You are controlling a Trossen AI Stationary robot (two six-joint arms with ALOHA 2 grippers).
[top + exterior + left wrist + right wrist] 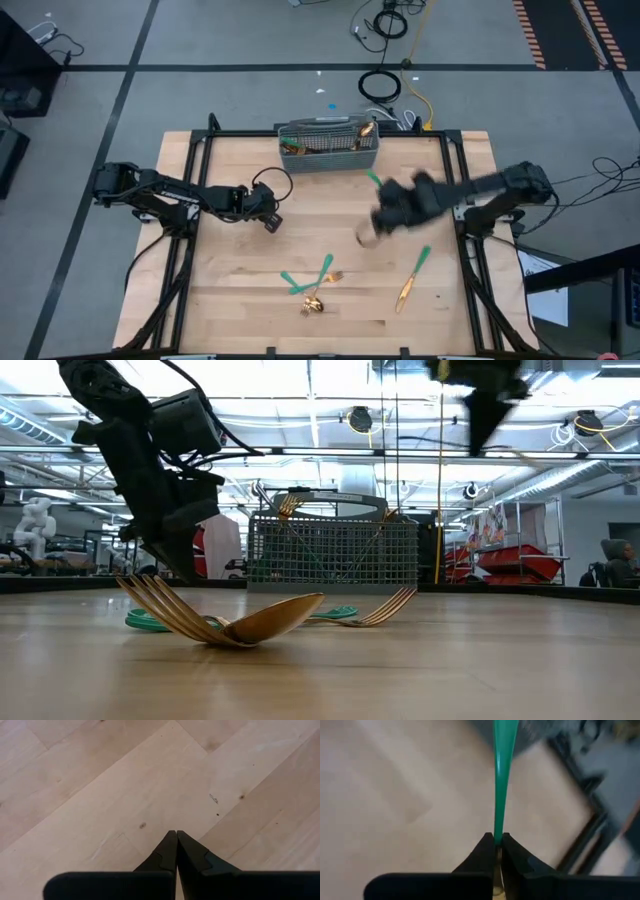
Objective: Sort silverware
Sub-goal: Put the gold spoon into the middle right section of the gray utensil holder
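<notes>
Right gripper [496, 840] pinches a green-handled utensil [503, 765], handle pointing toward the basket [328, 148] just beyond.

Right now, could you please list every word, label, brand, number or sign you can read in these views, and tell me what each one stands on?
Nothing readable in any view.
Grey wire-mesh caddy: no label shows.
Teal-handled silverware on the table and the piece in the right gripper: no markings visible.
Left gripper and right gripper: plain dark fingers, no print.
Wall posters in the room behind, low view: too small and blurred to read.
</notes>
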